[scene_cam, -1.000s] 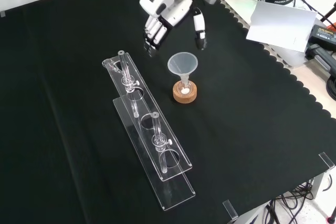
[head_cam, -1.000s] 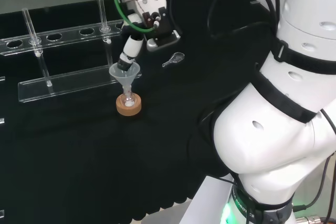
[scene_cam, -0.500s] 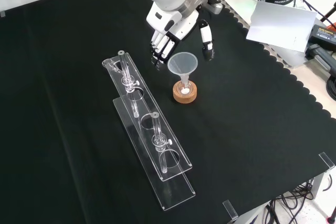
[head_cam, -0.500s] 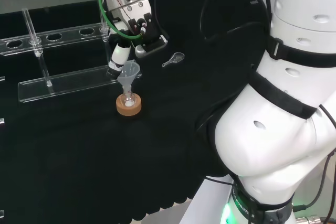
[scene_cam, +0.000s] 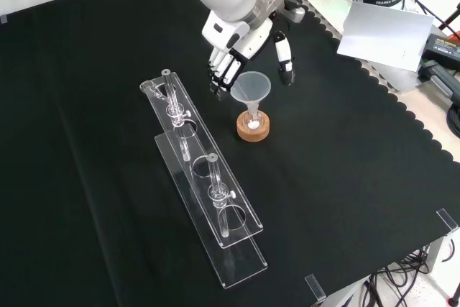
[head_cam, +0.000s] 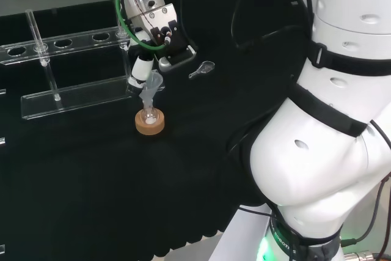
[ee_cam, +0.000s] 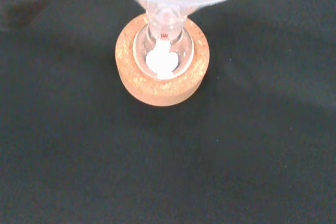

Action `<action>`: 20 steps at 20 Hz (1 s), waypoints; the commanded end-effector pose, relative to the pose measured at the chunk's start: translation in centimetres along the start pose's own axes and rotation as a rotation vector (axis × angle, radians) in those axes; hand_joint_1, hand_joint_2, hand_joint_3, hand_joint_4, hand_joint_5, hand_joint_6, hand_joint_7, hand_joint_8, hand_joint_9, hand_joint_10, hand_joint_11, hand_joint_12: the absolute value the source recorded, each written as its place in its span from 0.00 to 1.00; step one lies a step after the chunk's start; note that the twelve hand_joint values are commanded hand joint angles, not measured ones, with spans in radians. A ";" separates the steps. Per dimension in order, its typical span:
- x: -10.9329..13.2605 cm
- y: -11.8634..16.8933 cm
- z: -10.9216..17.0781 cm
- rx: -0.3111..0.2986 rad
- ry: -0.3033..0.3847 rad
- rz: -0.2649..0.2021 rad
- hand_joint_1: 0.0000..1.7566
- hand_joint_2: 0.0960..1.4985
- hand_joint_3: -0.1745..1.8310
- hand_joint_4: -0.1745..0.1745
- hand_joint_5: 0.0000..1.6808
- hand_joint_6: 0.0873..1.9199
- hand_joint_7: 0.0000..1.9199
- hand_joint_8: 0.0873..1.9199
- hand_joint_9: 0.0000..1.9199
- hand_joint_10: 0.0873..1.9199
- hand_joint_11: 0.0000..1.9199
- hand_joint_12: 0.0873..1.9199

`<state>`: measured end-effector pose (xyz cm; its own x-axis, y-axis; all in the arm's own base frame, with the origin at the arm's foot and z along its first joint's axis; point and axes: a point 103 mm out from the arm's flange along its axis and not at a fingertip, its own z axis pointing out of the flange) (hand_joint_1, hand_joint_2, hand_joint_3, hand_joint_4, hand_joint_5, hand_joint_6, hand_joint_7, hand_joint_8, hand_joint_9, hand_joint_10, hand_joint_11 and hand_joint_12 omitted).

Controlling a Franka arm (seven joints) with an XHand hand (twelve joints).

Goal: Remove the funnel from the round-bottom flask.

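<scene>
A clear funnel (scene_cam: 250,87) stands with its stem in a small round-bottom flask (scene_cam: 252,121) that sits in a cork ring (scene_cam: 254,131). The flask (ee_cam: 163,51) holds a little white powder (ee_cam: 159,62). The hand (scene_cam: 234,39) hangs just behind the funnel, open. Its fingers (scene_cam: 218,75) reach down on the funnel's left in the front view and its thumb (scene_cam: 283,57) stands to the upper right, so the rim lies between them. In the head view the hand (head_cam: 153,29) is above the funnel (head_cam: 151,84), with a finger close against its rim; I cannot tell whether it touches.
A long clear rack (scene_cam: 205,192) with upright tubes stands to the left of the flask in the front view. A small clear scoop (head_cam: 202,69) lies on the cloth to the right of the hand in the head view.
The hand has come down and nearer to the funnel, and its fingers and thumb now stand on either side of the rim. Funnel and flask have stayed in place.
</scene>
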<state>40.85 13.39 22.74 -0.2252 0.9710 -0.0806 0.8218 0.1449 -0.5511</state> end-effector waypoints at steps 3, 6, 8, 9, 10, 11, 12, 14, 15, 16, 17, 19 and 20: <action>0.1 0.5 0.4 0.007 0.006 0.008 0.38 0.38 0.25 0.53 0.13 0.00 0.00 0.22 0.10 0.39 0.18 0.74; 0.0 0.5 0.6 0.000 0.010 0.009 0.39 0.38 0.25 0.54 0.13 0.00 0.00 0.22 0.10 0.39 0.18 0.74; -0.4 0.5 1.0 -0.003 0.008 0.006 0.39 0.38 0.25 0.54 0.13 0.00 0.00 0.22 0.10 0.39 0.18 0.74; -0.1 0.7 1.0 0.006 -0.010 0.007 0.39 0.38 0.25 0.54 0.13 0.00 0.00 0.22 0.10 0.39 0.18 0.74; 0.0 0.7 1.0 0.009 -0.013 0.008 0.39 0.38 0.25 0.54 0.13 0.00 0.00 0.22 0.10 0.39 0.18 0.74; 0.0 0.8 1.0 0.010 -0.014 0.009 0.39 0.38 0.25 0.54 0.13 0.00 0.00 0.22 0.10 0.39 0.18 0.74; 0.0 0.8 1.0 0.009 -0.009 0.009 0.39 0.38 0.25 0.54 0.13 0.00 0.00 0.22 0.10 0.39 0.18 0.74; -0.1 0.8 1.3 -0.004 0.024 0.015 0.39 0.38 0.25 0.54 0.13 0.00 0.00 0.23 0.10 0.39 0.18 0.74; -0.3 0.9 1.5 -0.004 0.025 0.013 0.39 0.38 0.25 0.54 0.14 0.00 0.00 0.23 0.10 0.39 0.18 0.74; -0.5 1.1 1.7 -0.001 0.027 0.008 0.39 0.38 0.25 0.54 0.14 0.00 0.00 0.23 0.10 0.39 0.18 0.74; -0.7 1.3 2.0 0.000 0.023 0.005 0.39 0.38 0.24 0.54 0.14 0.00 0.00 0.23 0.11 0.40 0.18 0.74; -0.9 1.7 2.5 0.001 0.016 0.001 0.39 0.39 0.24 0.54 0.14 0.00 0.00 0.24 0.11 0.39 0.18 0.74; -0.9 1.8 2.6 0.003 0.008 -0.003 0.39 0.39 0.24 0.54 0.14 0.00 0.00 0.25 0.11 0.39 0.18 0.74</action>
<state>41.29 12.99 21.14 -0.2126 0.9744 -0.0736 0.8269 0.1392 -0.5449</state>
